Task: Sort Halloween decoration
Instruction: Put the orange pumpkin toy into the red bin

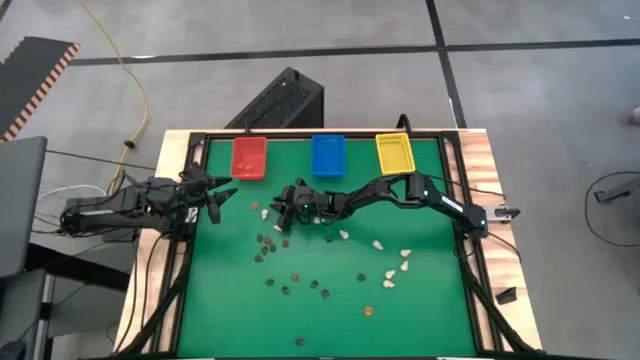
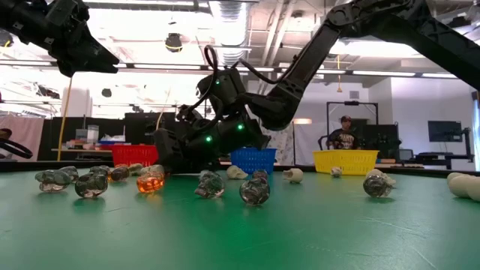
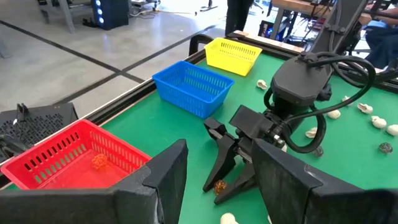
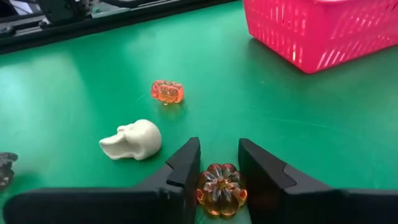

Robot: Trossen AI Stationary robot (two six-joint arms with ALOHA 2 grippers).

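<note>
Your right gripper [image 4: 219, 186] sits low on the green mat [image 4: 323, 124] near the red bin [image 4: 323, 31], its fingers narrowed onto an orange pumpkin trinket [image 4: 222, 190], while your left gripper [image 1: 215, 195] waits with fingers spread beside that bin.

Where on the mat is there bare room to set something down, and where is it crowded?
Free: the green mat along its near edge, below the trinkets. Crowded: the middle, where scattered trinkets lie from the right gripper, closing on an orange pumpkin, down to the cream skulls. The left gripper hovers near the red bin.
</note>
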